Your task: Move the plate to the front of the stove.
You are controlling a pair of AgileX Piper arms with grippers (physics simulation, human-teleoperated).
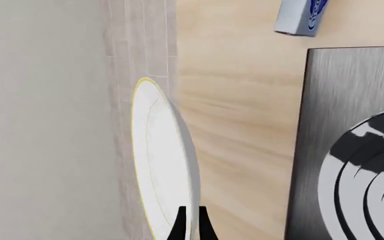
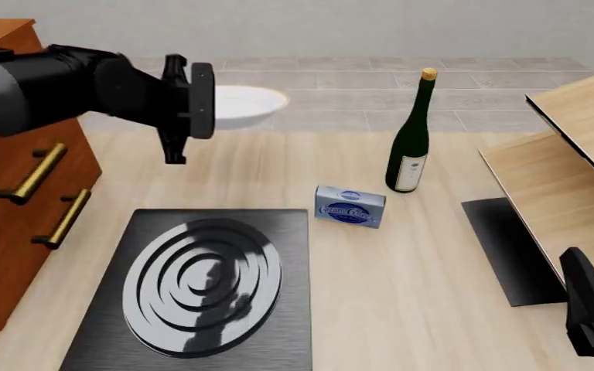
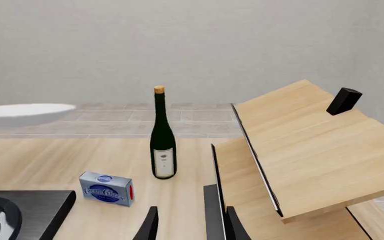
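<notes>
- Two arms were at the counter [image 2: 421, 263], and we saw the left one reach across the far left part, its left pincer [image 1: 190, 222] clamped on the rim of the plate [image 2: 245, 102], which it held up off the counter.
- The plate hung above the far left part of the counter, beyond the stove [image 2: 204, 290].
- From the front it looked close to level, its face up, its wide span running left to right.
- The stove lay flat at the near left, its rings uppermost, with the wooden cabinet [image 2: 18, 193] just to its left.
- Open counter stretched between the stove's far edge and the counter's far edge.
- To the right of the stove sat a small blue box [image 2: 349, 206], then a dark green bottle [image 2: 411, 139] standing upright.
- A plain black panel [image 2: 509, 247] and slanted wooden boards [image 2: 565, 170] crowded the right side.
- The right pincer [image 3: 188, 220] rested low at the near right, fingers apart, gripping nothing.
</notes>
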